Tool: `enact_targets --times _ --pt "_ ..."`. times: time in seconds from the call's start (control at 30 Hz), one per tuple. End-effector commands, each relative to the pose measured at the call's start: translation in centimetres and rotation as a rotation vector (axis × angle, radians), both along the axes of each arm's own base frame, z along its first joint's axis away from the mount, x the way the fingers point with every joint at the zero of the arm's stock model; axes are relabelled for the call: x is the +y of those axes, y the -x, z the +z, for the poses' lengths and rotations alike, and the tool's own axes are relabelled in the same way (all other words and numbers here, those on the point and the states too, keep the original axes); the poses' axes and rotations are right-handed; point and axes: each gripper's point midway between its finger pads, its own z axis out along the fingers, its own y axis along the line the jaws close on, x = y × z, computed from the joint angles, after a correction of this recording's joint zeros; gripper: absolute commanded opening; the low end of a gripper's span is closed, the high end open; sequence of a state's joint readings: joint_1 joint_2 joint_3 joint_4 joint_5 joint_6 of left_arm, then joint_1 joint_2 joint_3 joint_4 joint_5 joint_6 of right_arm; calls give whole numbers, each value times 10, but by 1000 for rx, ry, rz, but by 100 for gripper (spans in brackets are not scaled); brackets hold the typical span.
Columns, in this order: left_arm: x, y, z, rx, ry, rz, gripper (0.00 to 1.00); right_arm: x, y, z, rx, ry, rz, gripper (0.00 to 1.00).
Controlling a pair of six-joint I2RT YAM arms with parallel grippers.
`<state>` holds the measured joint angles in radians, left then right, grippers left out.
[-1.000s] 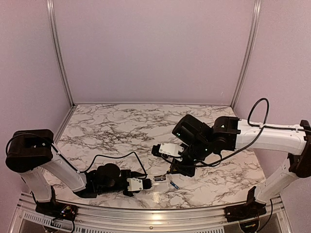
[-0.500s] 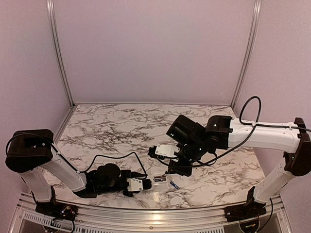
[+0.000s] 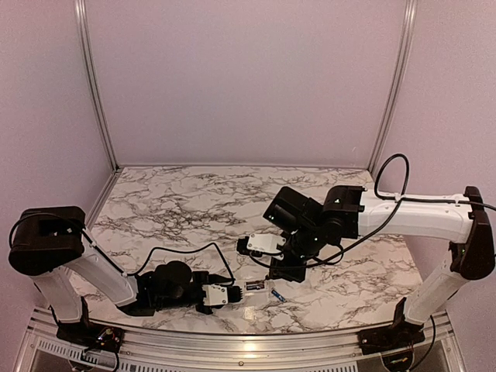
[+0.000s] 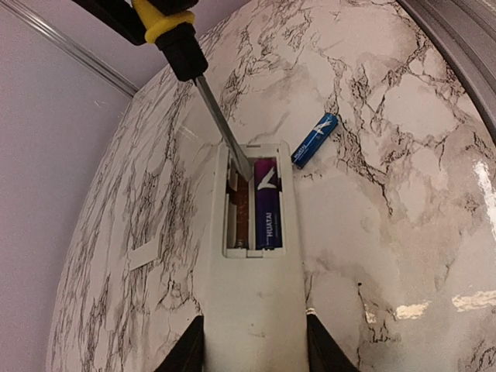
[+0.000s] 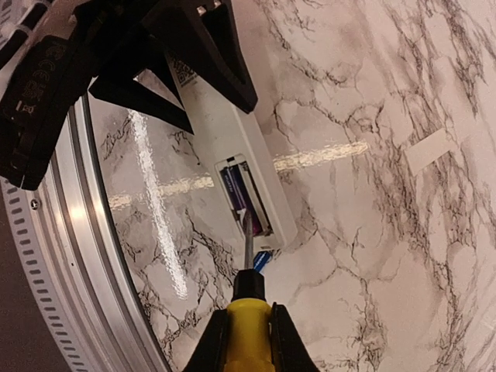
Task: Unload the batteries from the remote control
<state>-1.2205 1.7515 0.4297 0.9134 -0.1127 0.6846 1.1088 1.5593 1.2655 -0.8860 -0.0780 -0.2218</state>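
Note:
The white remote control point(image 4: 252, 302) lies back side up near the table's front edge, and my left gripper point(image 4: 252, 345) is shut on its near end. The battery bay is open: one purple battery point(image 4: 266, 205) sits in the right slot, and the left slot shows only its contacts. A second, blue battery point(image 4: 314, 140) lies loose on the table just right of the remote's far end. My right gripper point(image 5: 248, 337) is shut on a yellow-handled screwdriver point(image 5: 249, 310). Its tip point(image 5: 246, 225) is in the bay at the far end of the seated battery point(image 5: 232, 190). From above, the right gripper point(image 3: 280, 270) hovers just behind the remote point(image 3: 252, 287).
The small flat white cover piece point(image 4: 143, 256) lies on the marble left of the remote, and also shows in the right wrist view point(image 5: 432, 149). The metal rail point(image 5: 77, 256) of the table's front edge runs close beside the remote. Purple walls enclose the table.
My right arm has moved slightly left and down toward the remote, bringing the screwdriver to the battery bay. The left arm and remote have not moved.

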Motion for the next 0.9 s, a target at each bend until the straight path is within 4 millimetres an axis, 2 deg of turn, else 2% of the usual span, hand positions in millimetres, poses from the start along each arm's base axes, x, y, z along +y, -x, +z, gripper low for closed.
enact_targets --times 0.0,0.33,0.53,0.87 --pt "-1 4 7 2 16 -14 0 3 -10 4 -13 1 -2 0" --pt "-1 3 7 0 16 -12 0 1 -8 -4 33 4 10 0" --pt "-1 3 8 0 17 -11 0 0 -8 -1 99 -34 -2 0" --pt "-1 3 8 0 18 -12 0 -3 -6 -11 150 -43 6 0"
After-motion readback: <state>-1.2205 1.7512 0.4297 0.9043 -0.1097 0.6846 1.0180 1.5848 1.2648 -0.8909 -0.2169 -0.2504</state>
